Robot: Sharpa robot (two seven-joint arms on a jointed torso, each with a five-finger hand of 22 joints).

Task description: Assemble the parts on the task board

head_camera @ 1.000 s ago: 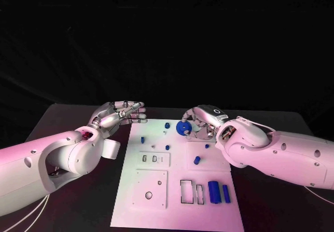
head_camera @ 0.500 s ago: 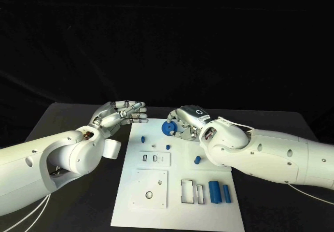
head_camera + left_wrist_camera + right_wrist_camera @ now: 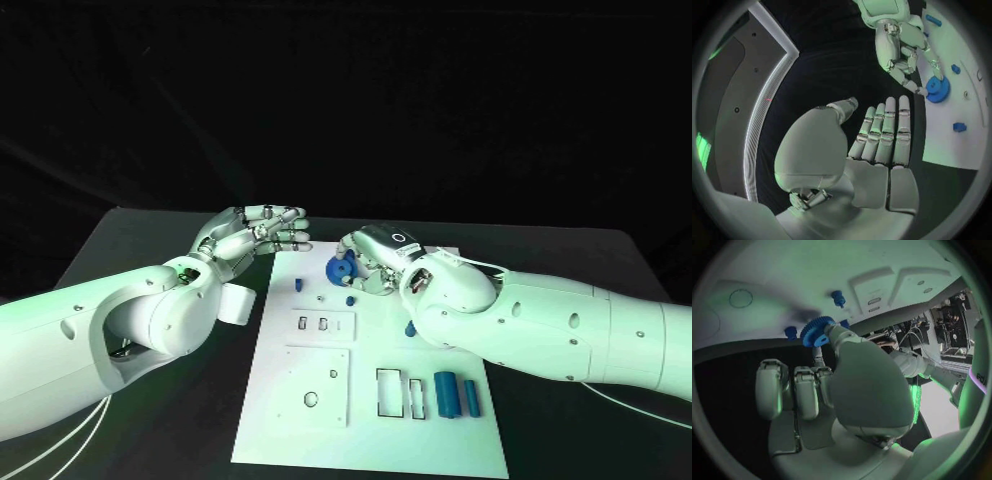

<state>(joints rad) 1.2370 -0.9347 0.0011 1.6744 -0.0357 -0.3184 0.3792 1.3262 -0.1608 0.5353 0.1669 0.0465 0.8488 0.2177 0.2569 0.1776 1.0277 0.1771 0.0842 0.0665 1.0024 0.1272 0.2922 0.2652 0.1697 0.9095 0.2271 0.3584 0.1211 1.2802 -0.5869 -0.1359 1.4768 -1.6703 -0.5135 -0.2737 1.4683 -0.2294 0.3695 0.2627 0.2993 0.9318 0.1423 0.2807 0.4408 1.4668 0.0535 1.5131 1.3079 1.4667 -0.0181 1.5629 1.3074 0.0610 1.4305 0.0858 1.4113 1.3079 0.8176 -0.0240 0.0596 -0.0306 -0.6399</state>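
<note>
Nearest the robot, at the six o'clock end of the matte white task board (image 3: 289, 420), two smooth blue cylinders (image 3: 456, 394) lie side by side just beside a pair of upright rectangular slots (image 3: 400, 394), and a raised square plate with an oval hole (image 3: 310, 400) sits toward eight o'clock. Past the middle, a small blue peg (image 3: 351, 298) and another blue piece (image 3: 299, 285) stand near a panel of small cutouts; a further blue part (image 3: 411, 329) is half covered by the right forearm. At the board's far end, about twelve o'clock, the right hand (image 3: 378, 262) pinches a blue toothed gear (image 3: 340, 267) between thumb and fingertips, held above the board; the head view cannot tell whether it touches the surface. The right wrist view shows the gear's (image 3: 817, 331) fine ridged rim and the other fingers (image 3: 798, 390) lying pressed side by side, with a knobbed blue peg (image 3: 838, 297) beyond. At ten o'clock, off the board's corner over the black table (image 3: 144, 235), the left hand (image 3: 255, 232) holds nothing; the left wrist view shows its metallic fingers (image 3: 882, 132) straight and close together, thumb apart, and the gear (image 3: 938, 89) flat-faced with a central hub.
</note>
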